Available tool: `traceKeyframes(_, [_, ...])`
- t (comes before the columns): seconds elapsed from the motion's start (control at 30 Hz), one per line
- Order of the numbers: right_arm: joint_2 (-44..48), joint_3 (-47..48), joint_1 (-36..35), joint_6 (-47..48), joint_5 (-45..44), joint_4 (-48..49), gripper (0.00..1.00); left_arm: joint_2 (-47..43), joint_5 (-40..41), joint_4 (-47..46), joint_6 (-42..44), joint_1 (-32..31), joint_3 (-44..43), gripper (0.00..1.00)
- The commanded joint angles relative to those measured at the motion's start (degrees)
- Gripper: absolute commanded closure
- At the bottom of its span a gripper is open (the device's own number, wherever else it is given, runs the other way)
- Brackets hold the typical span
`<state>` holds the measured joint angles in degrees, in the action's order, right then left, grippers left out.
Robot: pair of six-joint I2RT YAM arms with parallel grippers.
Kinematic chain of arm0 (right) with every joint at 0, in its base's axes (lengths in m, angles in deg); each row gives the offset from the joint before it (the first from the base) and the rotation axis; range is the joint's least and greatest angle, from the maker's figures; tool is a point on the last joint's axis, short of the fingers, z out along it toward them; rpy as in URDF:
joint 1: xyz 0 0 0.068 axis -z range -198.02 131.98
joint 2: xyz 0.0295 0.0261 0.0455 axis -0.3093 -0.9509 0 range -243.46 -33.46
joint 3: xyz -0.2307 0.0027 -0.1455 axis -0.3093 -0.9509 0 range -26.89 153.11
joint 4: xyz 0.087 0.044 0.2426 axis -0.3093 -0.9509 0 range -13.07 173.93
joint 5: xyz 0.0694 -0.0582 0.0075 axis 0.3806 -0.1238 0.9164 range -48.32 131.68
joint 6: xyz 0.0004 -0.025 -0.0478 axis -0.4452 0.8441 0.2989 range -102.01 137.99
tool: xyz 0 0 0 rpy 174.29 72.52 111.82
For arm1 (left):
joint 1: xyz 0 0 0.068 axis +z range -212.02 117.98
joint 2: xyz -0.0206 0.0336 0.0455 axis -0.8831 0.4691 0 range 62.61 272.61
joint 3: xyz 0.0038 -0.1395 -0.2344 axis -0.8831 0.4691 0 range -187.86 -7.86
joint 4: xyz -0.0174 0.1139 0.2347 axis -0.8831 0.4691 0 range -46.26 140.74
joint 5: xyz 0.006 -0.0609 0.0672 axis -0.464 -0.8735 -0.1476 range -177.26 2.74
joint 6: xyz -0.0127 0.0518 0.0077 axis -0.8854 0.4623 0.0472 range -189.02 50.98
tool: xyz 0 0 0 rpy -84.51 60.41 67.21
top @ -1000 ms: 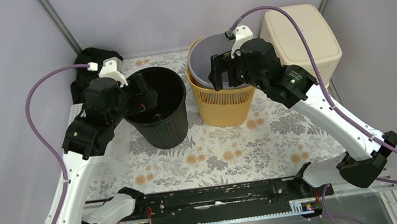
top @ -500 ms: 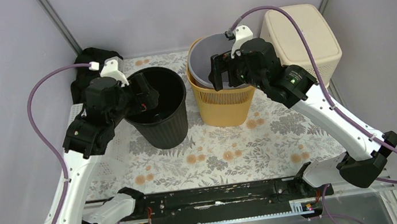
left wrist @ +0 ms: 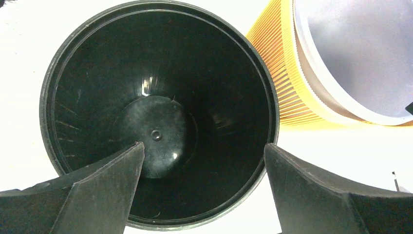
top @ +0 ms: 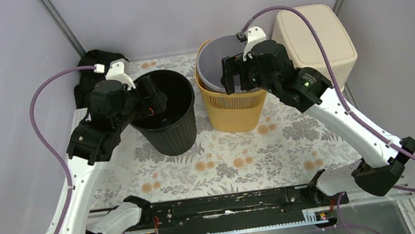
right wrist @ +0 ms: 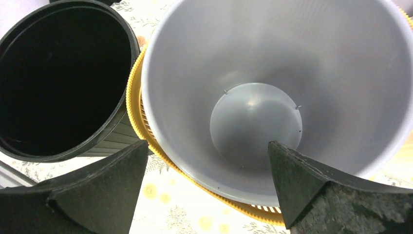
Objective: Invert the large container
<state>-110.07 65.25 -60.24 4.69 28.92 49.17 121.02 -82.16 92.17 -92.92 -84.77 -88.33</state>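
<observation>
A black ribbed bin (top: 171,125) stands upright at the left; its empty inside shows in the left wrist view (left wrist: 156,131). My left gripper (top: 151,95) is open above its opening, one finger over the inside and one past the near rim (left wrist: 202,151). A yellow slatted basket (top: 235,113) stands upright to the right with a grey bucket (top: 213,62) nested in it. My right gripper (top: 235,77) is open and empty above the near rim of the bucket (right wrist: 272,73) and the basket (right wrist: 132,95), straddling it (right wrist: 207,146).
A beige container (top: 315,36) sits bottom-up at the back right, beside the right arm. A black object (top: 89,63) lies at the back left corner. The floral mat (top: 241,161) covers the table. Grey walls close in left, back and right.
My right gripper has shifted slightly to the right over the grey bucket. The left gripper and the containers have barely moved.
</observation>
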Motion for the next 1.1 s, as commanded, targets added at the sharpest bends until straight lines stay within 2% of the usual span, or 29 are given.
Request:
traceKeyframes(0.0, [0.33, 4.36, 0.73, 0.30, -4.05, -1.59, 0.01, 1.03, -2.24, -5.28, -0.16, 0.33, 0.13, 0.00])
traceKeyframes(0.2, [0.24, 5.50, 1.28, -0.12, -4.51, -2.46, 0.01, 6.09, -5.90, -5.03, 0.59, 0.37, -2.48, 0.00])
traceKeyframes(0.6, [-0.23, 7.58, 2.69, -1.38, -5.80, -3.71, 0.00, 7.13, -9.38, -4.59, 0.08, 0.34, -7.60, 0.00])
traceKeyframes(0.9, [-2.08, 10.48, 3.42, -0.27, -0.99, -5.54, 0.00, 0.80, -10.09, -6.32, -4.13, 0.32, -2.60, 0.00])
traceKeyframes(1.07, [0.52, 6.71, 3.38, -0.24, 0.68, -4.48, 0.00, -3.67, -8.49, -8.01, -7.95, 0.33, 2.35, 0.00])
